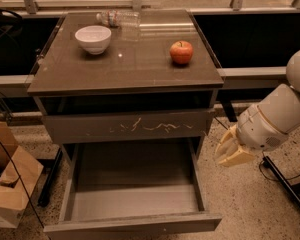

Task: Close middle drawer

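View: the one camera view, looking down on the desk (125,71) from its near side.
Drawer (135,204): low in the desk and pulled fully out toward the near side. Its grey box is open and bare, and its plain front sits nearest of all.
Scratched front (127,126): just above the drawer and pushed in.
Tool (233,151): right of the desk at about the drawer's height, close to its right side rail but apart from it. It touches nothing.
Tool state: I cannot tell whether it is spread or pressed together, and it carries nothing.
Desk top: a bowl (93,38) far left, an apple (181,52) far right and a bottle (117,18) lying at the far edge.
Done: nothing of the closing shows yet.
Left: by my judgement, bring the tool round to the near front, set it against the front, and push the drawer far until it is flush.
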{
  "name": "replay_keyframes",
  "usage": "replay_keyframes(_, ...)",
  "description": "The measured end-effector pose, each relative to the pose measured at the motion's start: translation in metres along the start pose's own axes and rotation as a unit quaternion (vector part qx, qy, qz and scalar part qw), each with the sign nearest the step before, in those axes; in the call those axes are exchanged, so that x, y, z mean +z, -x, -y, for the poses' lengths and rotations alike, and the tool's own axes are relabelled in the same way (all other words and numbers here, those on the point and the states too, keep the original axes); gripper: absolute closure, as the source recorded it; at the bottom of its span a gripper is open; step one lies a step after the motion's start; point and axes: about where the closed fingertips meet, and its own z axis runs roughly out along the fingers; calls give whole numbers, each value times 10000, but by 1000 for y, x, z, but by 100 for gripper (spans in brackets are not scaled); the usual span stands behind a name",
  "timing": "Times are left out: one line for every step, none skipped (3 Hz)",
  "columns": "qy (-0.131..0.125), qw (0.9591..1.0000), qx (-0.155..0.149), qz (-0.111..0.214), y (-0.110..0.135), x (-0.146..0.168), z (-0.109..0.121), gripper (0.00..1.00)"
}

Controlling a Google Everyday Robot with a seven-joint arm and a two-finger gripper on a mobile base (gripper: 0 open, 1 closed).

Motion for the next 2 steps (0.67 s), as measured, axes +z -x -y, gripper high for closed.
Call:
replay_keyframes(-4,10000,-3,0,0,0,0,100)
replay_keyframes(264,9993,-248,105,-10,29,-2,100)
